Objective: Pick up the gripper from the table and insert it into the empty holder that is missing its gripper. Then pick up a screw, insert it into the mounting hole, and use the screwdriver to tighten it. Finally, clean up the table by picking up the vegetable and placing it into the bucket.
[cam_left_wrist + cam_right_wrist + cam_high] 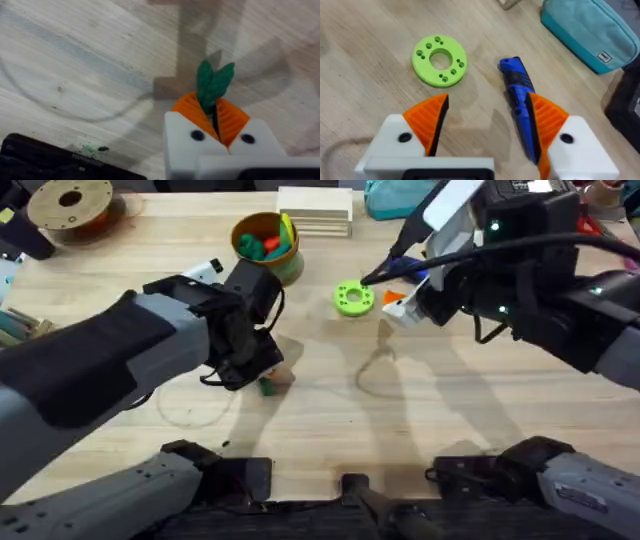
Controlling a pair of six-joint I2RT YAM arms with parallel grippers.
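My left gripper (212, 114) is shut on the vegetable (213, 82), whose dark-green leafy end sticks out between the orange pads. In the overhead view the vegetable (266, 387) hangs under the left gripper (262, 372), low over the table's middle left. The bucket (266, 240), yellow-rimmed with red and green toys inside, stands farther back. My right gripper (487, 122) is open; the blue screwdriver (519, 95) lies on the table along one of its fingers. From above, the right gripper (393, 306) sits beside the screwdriver (408, 272). The loose gripper, holder and screw are out of view.
A flat bright-green disc (353, 298) with holes lies left of the right gripper, also seen as the disc (439, 60). A teal pouch (590, 25) lies behind the screwdriver. A stack of wooden boards (315, 210) and a spool (70, 202) stand along the back.
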